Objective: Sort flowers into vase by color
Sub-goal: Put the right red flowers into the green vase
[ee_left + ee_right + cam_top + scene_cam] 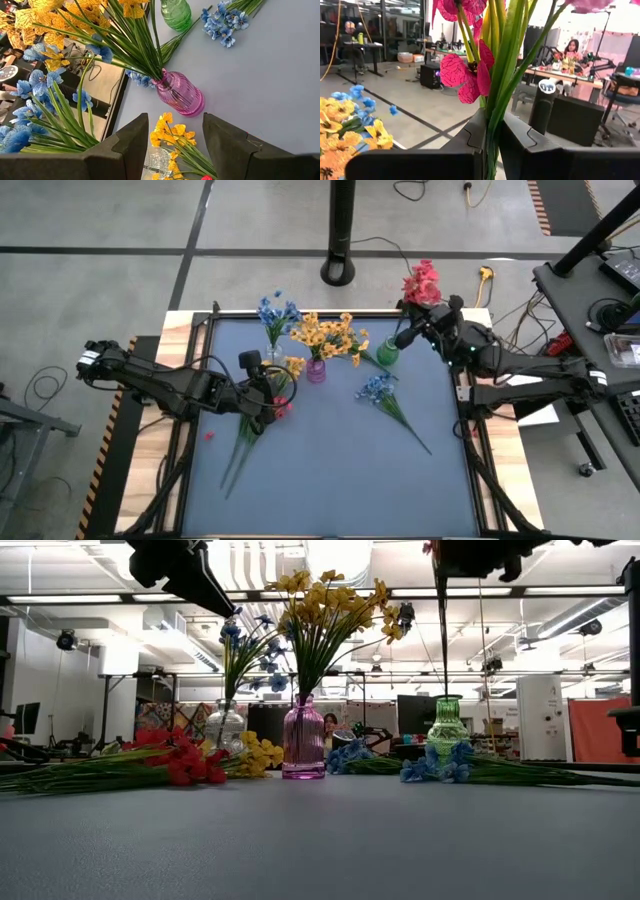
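Note:
My right gripper (pixel 410 332) is shut on a red-pink flower sprig (pixel 422 283) held upright over the green vase (pixel 387 352); its thin stem (pixel 441 630) runs down to the vase mouth (pixel 447 700). My left gripper (pixel 262 392) is open, high above a yellow sprig (pixel 170 132) and a red sprig (pixel 283 408) that lie on the mat. The clear vase (pixel 272 350) holds blue flowers (pixel 275 312). The pink vase (pixel 316 370) holds yellow flowers (pixel 325 335). A blue sprig (pixel 380 392) lies on the mat to the right. My right gripper pinches the green stems (pixel 495 107) of the red-pink sprig between its two fingers, just below the blossoms (pixel 465 75). The fingers lie across the stems. The sprig stands upright, lifted, blossoms above the fingers and the stem hanging down toward the green vase.
The three vases stand close together at the far middle of the blue mat (pixel 330 490). Long green stems (pixel 240 450) of the lying red and yellow sprigs trail toward the near left. A red bit (pixel 208 435) lies at the mat's left. A black pole base (pixel 340 272) stands beyond the far edge.

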### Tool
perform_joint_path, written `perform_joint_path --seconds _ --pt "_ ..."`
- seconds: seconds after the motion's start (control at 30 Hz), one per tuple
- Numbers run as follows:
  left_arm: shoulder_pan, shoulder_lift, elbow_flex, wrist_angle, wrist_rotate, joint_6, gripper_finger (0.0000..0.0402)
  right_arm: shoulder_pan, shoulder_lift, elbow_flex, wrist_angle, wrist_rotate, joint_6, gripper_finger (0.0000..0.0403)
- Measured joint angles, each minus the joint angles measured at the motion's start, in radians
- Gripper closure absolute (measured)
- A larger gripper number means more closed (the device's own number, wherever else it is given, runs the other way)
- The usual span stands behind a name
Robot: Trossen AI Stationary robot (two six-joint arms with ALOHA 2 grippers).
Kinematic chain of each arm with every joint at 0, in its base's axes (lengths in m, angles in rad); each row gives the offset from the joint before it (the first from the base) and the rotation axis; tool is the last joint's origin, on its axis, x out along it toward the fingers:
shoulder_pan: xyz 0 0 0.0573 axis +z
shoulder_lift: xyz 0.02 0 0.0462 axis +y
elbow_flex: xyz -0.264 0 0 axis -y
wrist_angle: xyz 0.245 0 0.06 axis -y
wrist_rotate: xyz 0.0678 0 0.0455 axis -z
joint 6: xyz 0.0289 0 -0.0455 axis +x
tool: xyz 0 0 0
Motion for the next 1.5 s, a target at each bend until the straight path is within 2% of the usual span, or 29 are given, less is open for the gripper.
perform_joint_path --seconds 0.87,1.1,1.5 --pt "0.0 0.0 0.0 0.0 0.0 0.0 0.023 -0.003 0.039 -0.066 -0.009 0.009 0.088 0.037" --pt "0.0 0.0 0.0 0.0 0.0 -0.003 0.023 -0.003 0.039 -0.066 -0.027 0.009 0.133 0.0312" --pt "0.0 0.0 0.0 0.0 0.0 -0.028 0.023 -0.003 0.039 -0.065 -0.18 0.01 0.237 0.0199"
